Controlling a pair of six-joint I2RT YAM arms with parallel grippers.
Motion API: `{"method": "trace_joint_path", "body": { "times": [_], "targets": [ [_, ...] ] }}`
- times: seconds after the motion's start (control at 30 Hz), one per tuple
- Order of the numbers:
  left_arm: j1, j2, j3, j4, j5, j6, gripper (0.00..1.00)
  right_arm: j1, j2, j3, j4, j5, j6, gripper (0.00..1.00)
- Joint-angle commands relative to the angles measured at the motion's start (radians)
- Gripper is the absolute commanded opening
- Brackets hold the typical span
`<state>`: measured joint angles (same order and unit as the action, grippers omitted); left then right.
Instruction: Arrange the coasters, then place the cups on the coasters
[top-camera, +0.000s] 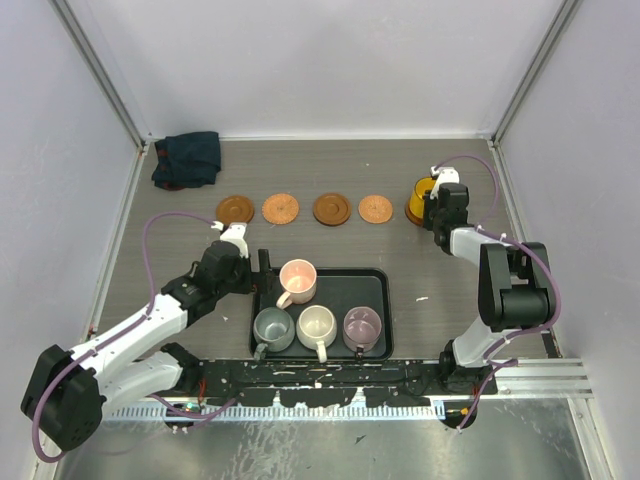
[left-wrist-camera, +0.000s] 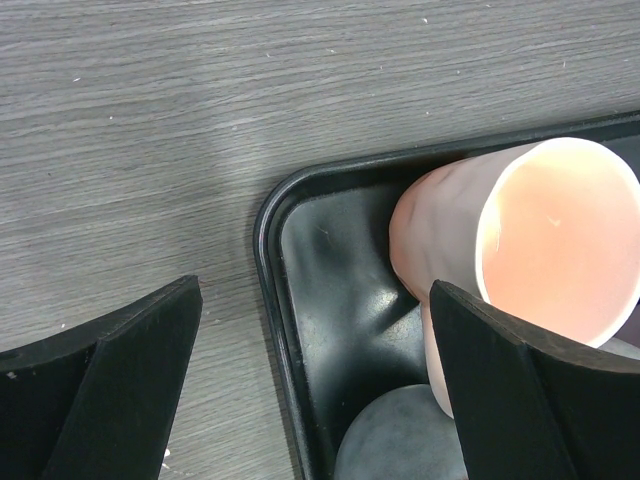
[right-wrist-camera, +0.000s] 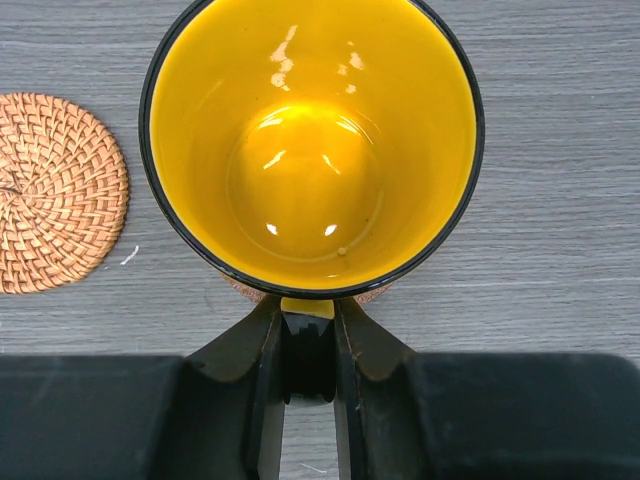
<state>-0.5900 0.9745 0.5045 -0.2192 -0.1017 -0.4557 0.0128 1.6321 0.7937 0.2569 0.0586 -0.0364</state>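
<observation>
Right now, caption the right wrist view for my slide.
Right hand grips the yellow cup by its handle, woven coaster alongside.

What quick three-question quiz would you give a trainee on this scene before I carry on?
1. Which colour of cup does the right claw grip by the handle? A pink; B yellow; C cream.
2. True or false: the left claw is shut.
3. How many cups stand in the black tray?

Key:
1. B, the yellow cup.
2. False, its fingers stand wide open.
3. Four.
</observation>
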Motion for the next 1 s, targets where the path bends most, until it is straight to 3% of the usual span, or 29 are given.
{"method": "trace_joint_path", "body": {
  "times": [0.0, 0.37, 0.6, 0.77, 0.97],
  "targets": [
    [-0.005, -0.006, 0.035, 0.058, -0.018, 0.013, 0.98, -0.001, -0.024, 0.051, 0.093, 0.012, -0.008, 0.01],
    [-0.005, -0.021, 0.028, 0.05, -0.026, 0.014, 0.98, 0.0, -0.008, 0.04, 0.09, 0.015, -0.004, 0.06],
    [-0.005, -0.039, 0.025, 0.042, -0.029, 0.009, 0.98, -0.001, -0.019, 0.027, 0.081, -0.008, 0.005, 0.2],
    [-0.005, -0.056, 0.02, 0.034, -0.032, 0.007, 0.98, -0.001, -0.035, 0.011, 0.075, -0.024, 0.011, 0.36],
    [-0.005, -0.078, 0.018, 0.025, -0.032, 0.005, 0.98, -0.001, -0.06, -0.003, 0.067, -0.023, 0.016, 0.44]
  ]
}}
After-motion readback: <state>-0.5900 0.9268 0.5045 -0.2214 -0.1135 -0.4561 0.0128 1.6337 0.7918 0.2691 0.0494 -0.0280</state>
